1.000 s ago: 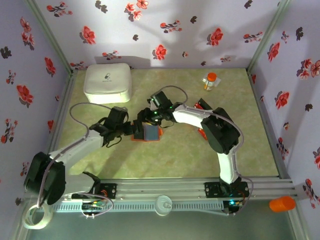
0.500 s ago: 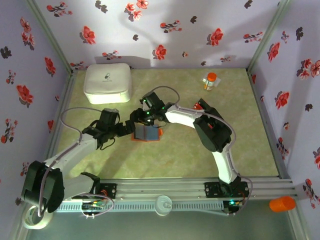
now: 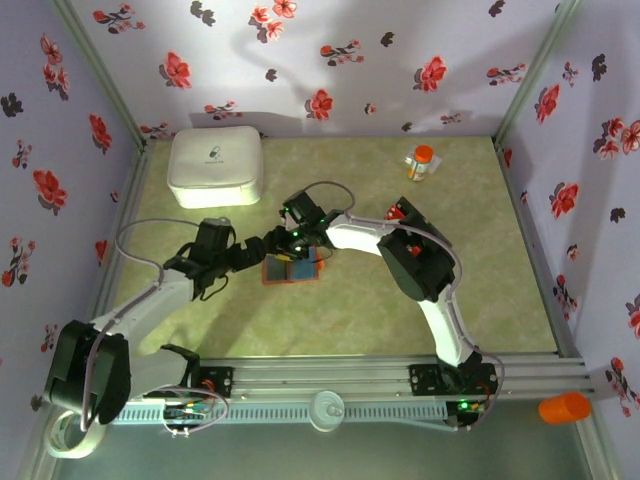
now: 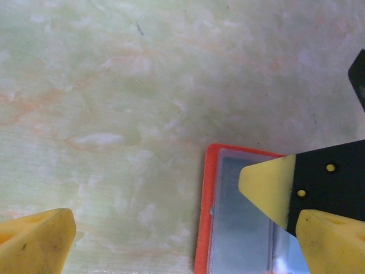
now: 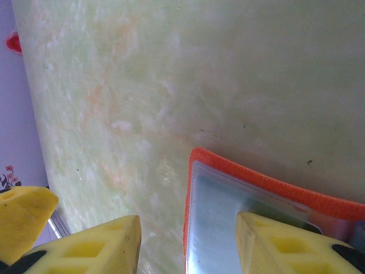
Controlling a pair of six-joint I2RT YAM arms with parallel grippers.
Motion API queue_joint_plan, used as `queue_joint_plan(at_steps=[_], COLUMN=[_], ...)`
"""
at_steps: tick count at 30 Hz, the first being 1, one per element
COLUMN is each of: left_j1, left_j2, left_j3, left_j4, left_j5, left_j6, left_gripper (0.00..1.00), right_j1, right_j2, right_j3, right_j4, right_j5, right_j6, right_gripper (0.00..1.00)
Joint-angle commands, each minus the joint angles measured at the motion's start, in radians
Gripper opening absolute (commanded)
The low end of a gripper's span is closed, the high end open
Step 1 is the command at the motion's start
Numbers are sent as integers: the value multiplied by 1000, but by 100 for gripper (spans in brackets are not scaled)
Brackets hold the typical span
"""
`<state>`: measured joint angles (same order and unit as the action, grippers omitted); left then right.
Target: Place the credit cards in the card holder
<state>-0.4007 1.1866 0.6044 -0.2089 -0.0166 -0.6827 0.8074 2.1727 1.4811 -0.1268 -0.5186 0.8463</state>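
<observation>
Top external: card holder (image 3: 286, 272) lies lengthwise left-right — left pincer (image 4: 185, 240) wide, right pincer (image 5: 189, 242) half open.

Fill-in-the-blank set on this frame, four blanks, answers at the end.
The rounded box at the back left is ___.
The small bottle at the back right has an ___ cap.
The card holder lies ___, blue-grey pockets showing.
The left gripper has ___ fingers.
Answers: white; orange; open; yellow.
</observation>
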Motion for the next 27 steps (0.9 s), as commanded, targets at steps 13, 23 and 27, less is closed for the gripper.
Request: queue_joint_plan(at_steps=[13, 23, 27], left_j1=[-28, -87, -106], left_j2=[70, 144, 177], left_j3=[-37, -27, -8], left_j4=[62, 92, 96], left_j5=[10, -3, -6], left_j6=[-27, -35, -31], left_gripper=[100, 100, 100], right_j1=[-27, -51, -56], right_j2=[-63, -92, -95], right_j3=[-83, -94, -91], right_j4=[34, 35, 35], right_j5=[-17, -13, -15], right_j6=[5, 5, 6], right_gripper=[42, 41, 41])
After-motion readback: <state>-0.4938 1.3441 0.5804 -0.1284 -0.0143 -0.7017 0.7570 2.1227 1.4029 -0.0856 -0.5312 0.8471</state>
